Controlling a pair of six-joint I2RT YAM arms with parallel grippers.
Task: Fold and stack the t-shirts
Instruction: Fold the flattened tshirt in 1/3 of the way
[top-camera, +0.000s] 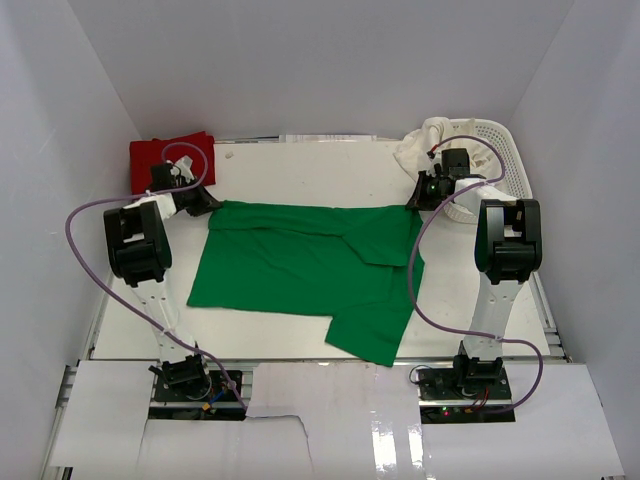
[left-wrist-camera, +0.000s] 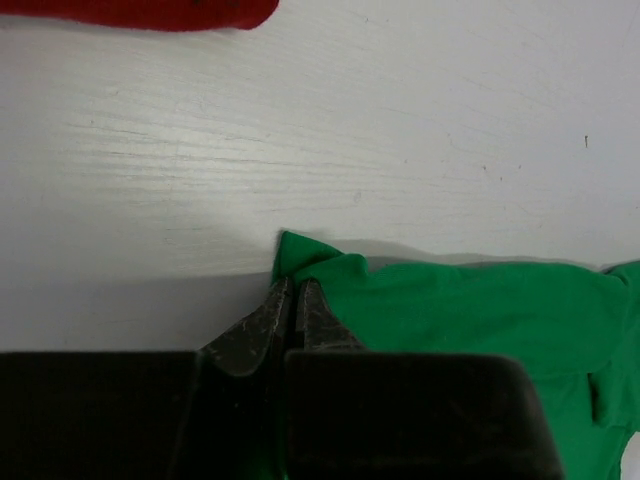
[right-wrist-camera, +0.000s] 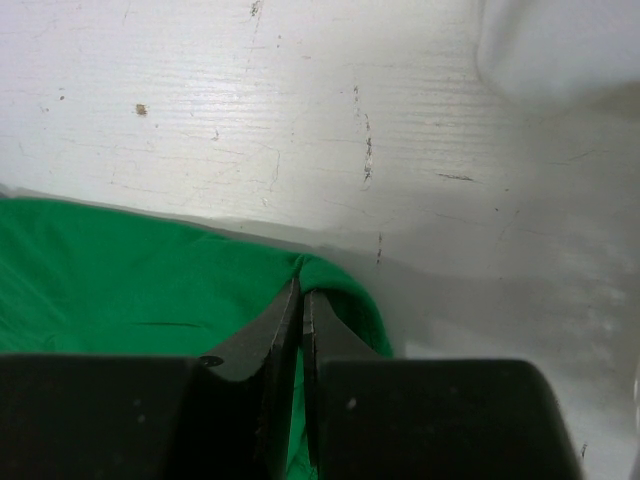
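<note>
Bright green t-shirt (top-camera: 290, 265) lies spread flat with slight wrinkles.

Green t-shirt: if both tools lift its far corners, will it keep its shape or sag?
Probably floppy: the green t-shirt lies limp and creased, so its middle would likely sag between the left tool and right tool. Likely light: thin cloth bunches at both pinches. It may drag easily over the smooth table.

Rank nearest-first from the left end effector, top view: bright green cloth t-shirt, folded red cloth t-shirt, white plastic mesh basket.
1. Green t-shirt: corner pinched in left end effector.
2. Red t-shirt: just behind, far-left.
3. Mesh basket: far-right corner.
</note>
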